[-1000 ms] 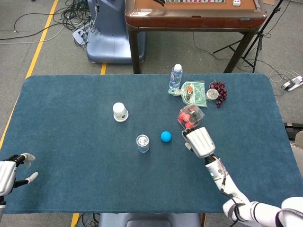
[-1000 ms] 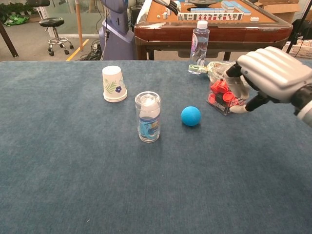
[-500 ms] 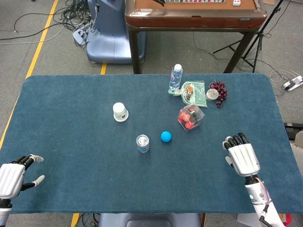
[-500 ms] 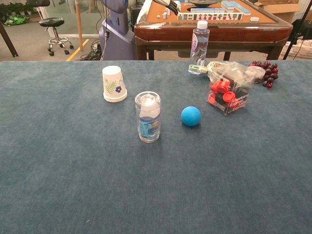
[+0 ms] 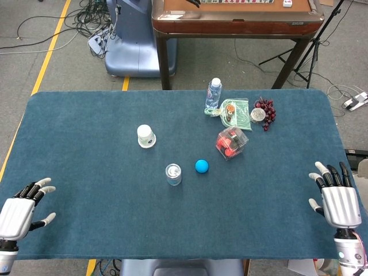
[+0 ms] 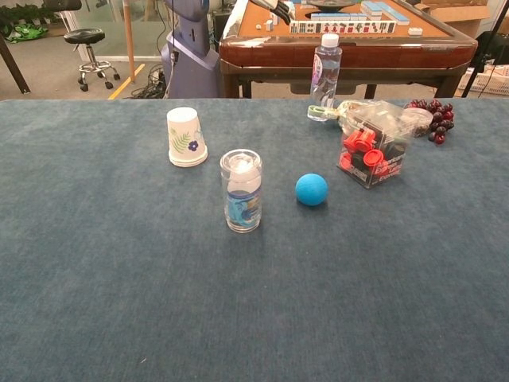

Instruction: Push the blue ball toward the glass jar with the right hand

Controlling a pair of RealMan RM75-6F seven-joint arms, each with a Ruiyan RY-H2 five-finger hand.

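The blue ball [image 5: 201, 166] [image 6: 311, 189] lies on the blue table cloth, a short way right of the glass jar [image 5: 173, 174] [image 6: 242, 202], which stands upright with a blue label. My right hand [image 5: 336, 199] is far off at the table's front right edge, fingers spread and holding nothing. At the front left edge my left hand [image 5: 20, 209] also lies open and empty. Neither hand shows in the chest view.
An upturned paper cup [image 5: 146, 136] [image 6: 185, 137] stands behind the jar. A clear box of red pieces [image 5: 231, 142] [image 6: 372, 152] sits right of the ball. Further back are a water bottle [image 5: 213, 94], a green packet [image 5: 234, 113] and grapes [image 5: 266, 109].
My right hand has pulled back from beside the ball and the clear box to the front right table edge, leaving the chest view. The ball and jar have not moved.
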